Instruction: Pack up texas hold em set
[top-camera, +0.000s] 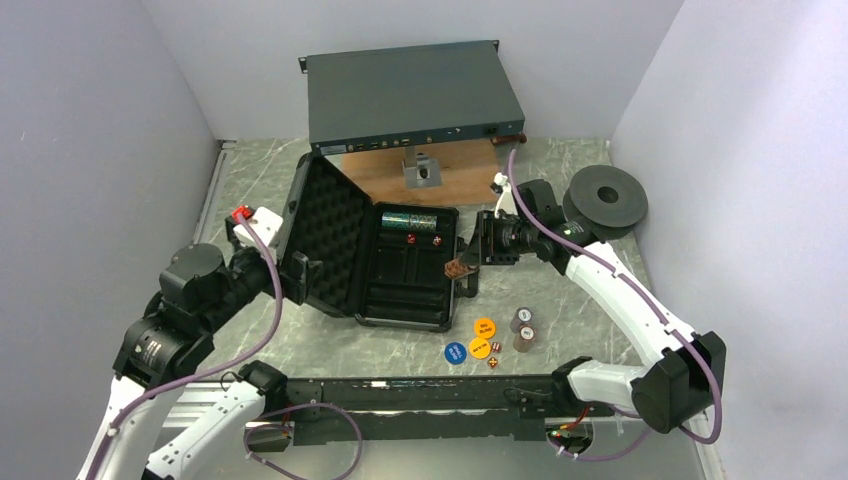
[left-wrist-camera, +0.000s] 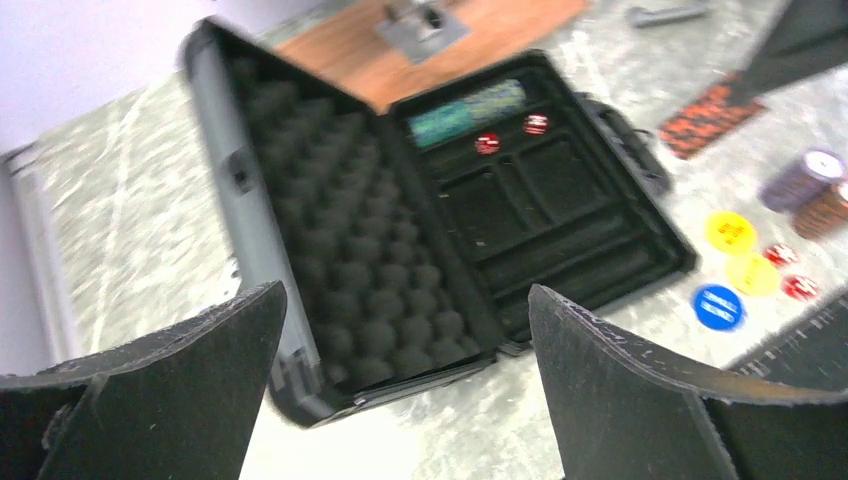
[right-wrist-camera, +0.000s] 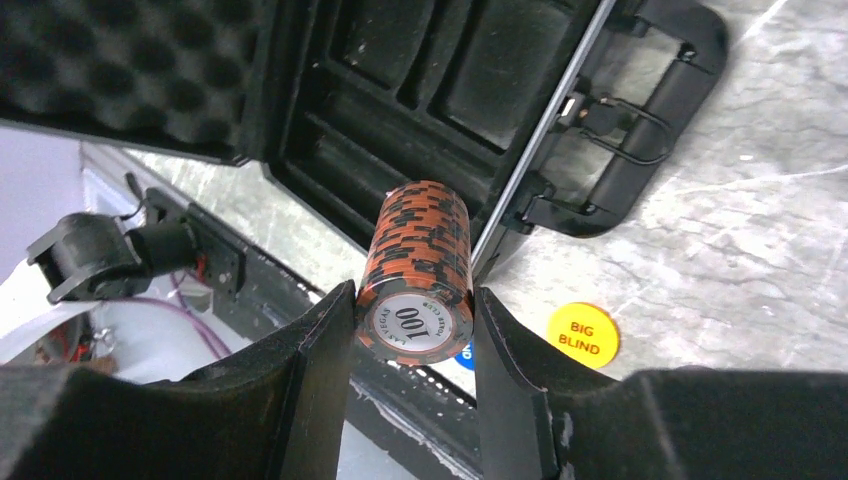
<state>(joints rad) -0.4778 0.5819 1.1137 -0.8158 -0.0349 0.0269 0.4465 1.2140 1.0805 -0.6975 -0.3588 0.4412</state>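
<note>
The black carry case (top-camera: 400, 285) lies open in the middle, its foam-lined lid (top-camera: 325, 235) raised to the left. A green chip stack (top-camera: 411, 218) and two red dice (top-camera: 423, 240) sit in its far tray. My right gripper (top-camera: 470, 262) is shut on a stack of orange-black 100 chips (right-wrist-camera: 420, 270), held sideways above the case's right rim by the handle (right-wrist-camera: 640, 140). My left gripper (left-wrist-camera: 405, 330) is open and empty, left of the lid. Two chip stacks (top-camera: 523, 328), yellow and blue blind buttons (top-camera: 480, 338) and red dice (top-camera: 495, 355) lie on the table to the right of the case.
A dark rack unit (top-camera: 410, 95) stands at the back on a wooden board (top-camera: 400, 175) with a metal bracket (top-camera: 422, 172). A black round disc (top-camera: 605, 200) lies at the back right. A black rail (top-camera: 420, 395) runs along the near edge.
</note>
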